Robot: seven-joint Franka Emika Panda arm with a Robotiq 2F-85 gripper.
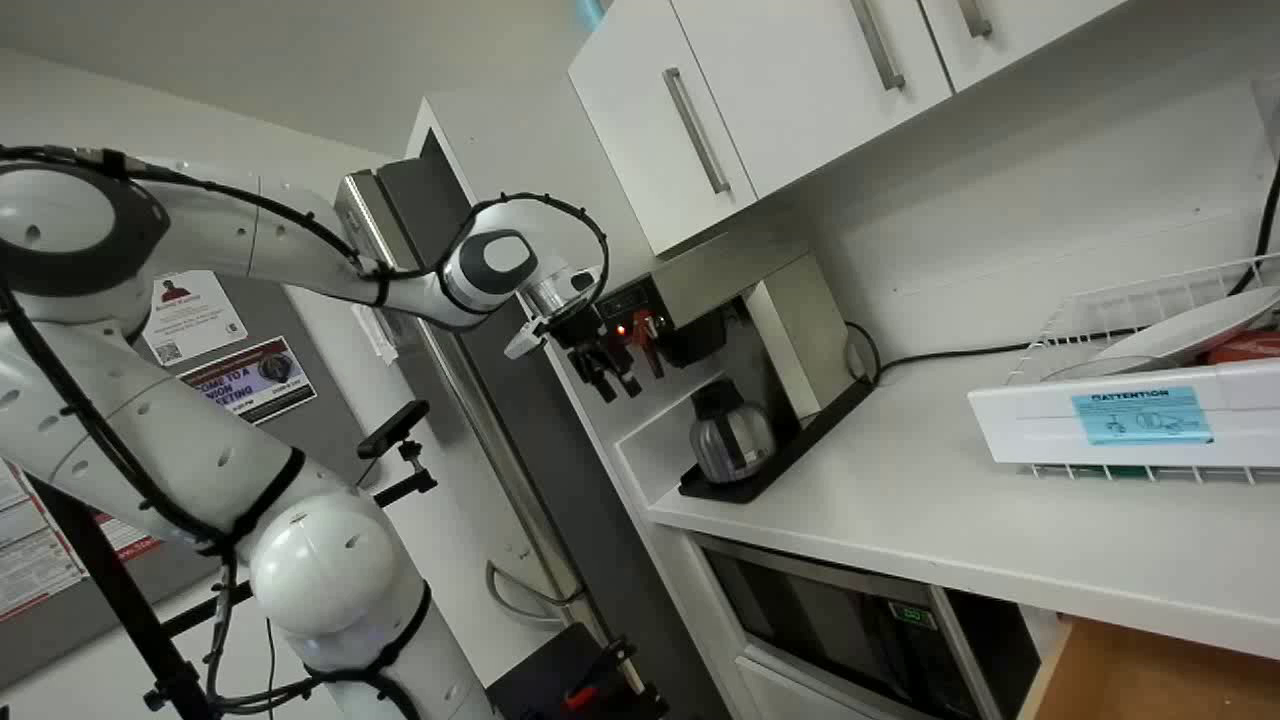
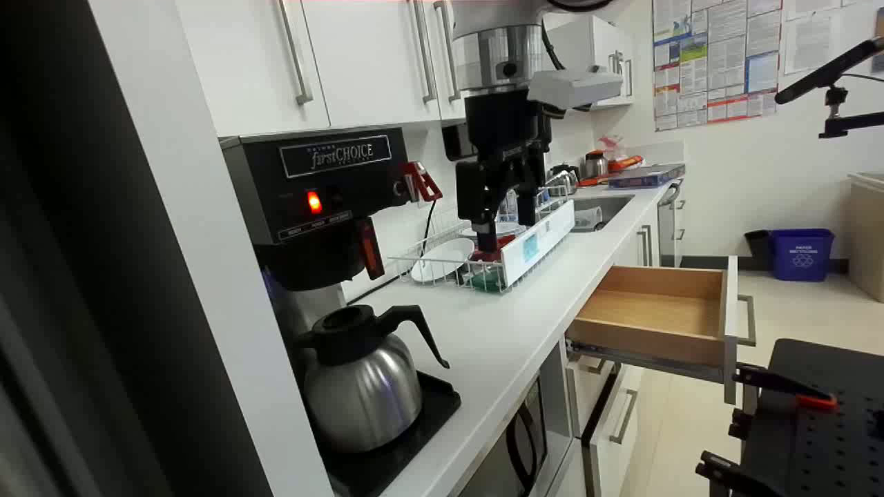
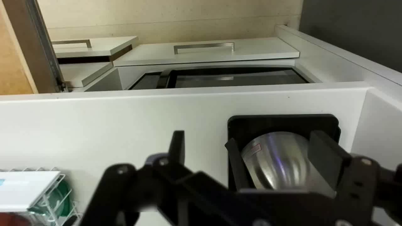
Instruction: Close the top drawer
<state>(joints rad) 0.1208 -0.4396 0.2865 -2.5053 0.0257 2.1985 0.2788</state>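
The top drawer (image 2: pixel 649 344) is pulled far out from under the counter and its wooden inside is empty. Its front with a metal handle (image 2: pixel 750 321) faces the room. The drawer (image 1: pixel 1150 672) is cut off at the bottom right in an exterior view, and its side (image 3: pixel 33 47) shows at the upper left in the wrist view. My gripper (image 1: pixel 618 388) hangs over the counter near the coffee maker, away from the drawer. It points down in an exterior view (image 2: pixel 507 224). Its fingers (image 3: pixel 248 136) are wide apart in the wrist view, with nothing between them.
A steel coffee pot (image 2: pixel 362 393) stands below the coffee maker (image 2: pixel 331 183). A dish rack (image 2: pixel 539 241) sits on the counter (image 2: pixel 483 338) above the drawer. A lower drawer (image 2: pixel 618 428) stands slightly out. A black perforated platform (image 2: pixel 822 414) is near the drawer front.
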